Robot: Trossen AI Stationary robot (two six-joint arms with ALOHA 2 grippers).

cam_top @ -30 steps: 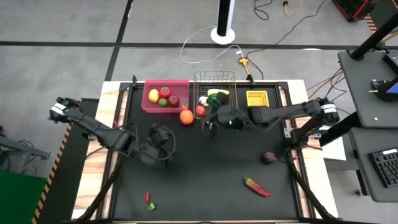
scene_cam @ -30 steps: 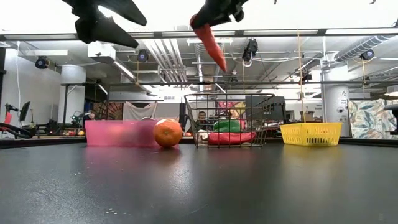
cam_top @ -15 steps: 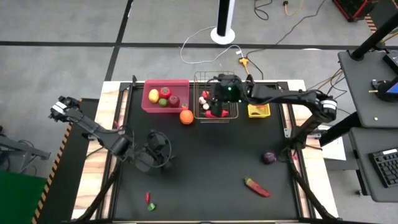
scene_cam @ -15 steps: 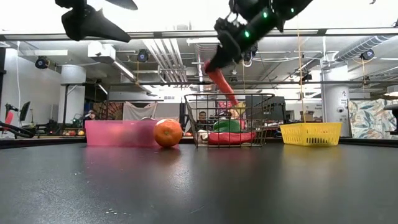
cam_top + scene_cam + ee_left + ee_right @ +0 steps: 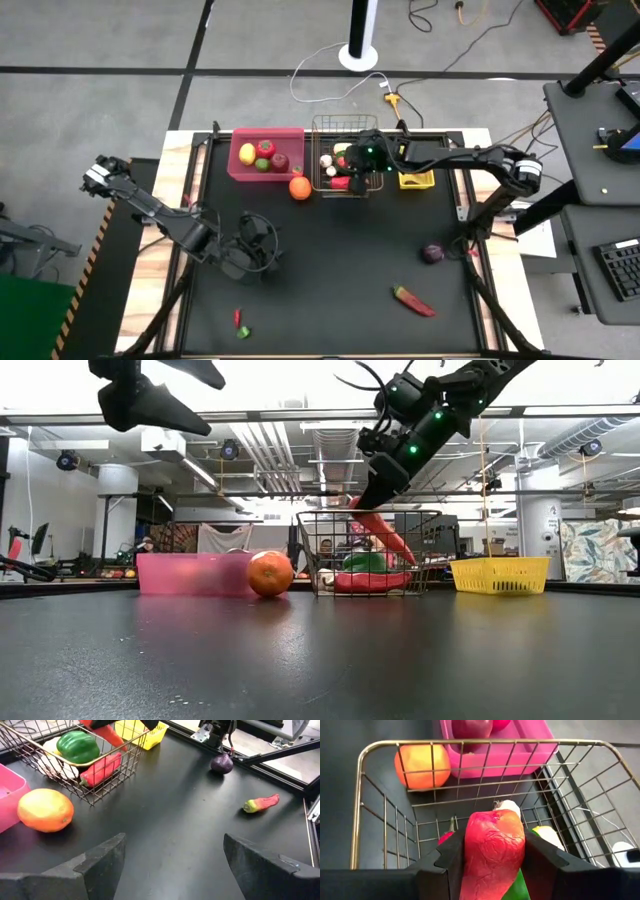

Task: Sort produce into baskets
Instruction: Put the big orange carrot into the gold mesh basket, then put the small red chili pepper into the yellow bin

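Robotics lab: exposed ceiling ducts (image 5: pixel 300 445), floor cables (image 5: pixel 340 85), neighbouring workstations (image 5: pixel 600 150).

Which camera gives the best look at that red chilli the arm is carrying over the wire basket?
The right wrist view: the chilli fills the picture, pinched in the right end effector above the wire basket. The low view shows its lower half slanting into the basket. The left wrist view catches only part. In the high view the arm hides it.

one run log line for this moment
right tool: shut on long red chilli, over metal wire-mesh basket | left tool: open, empty, above black table
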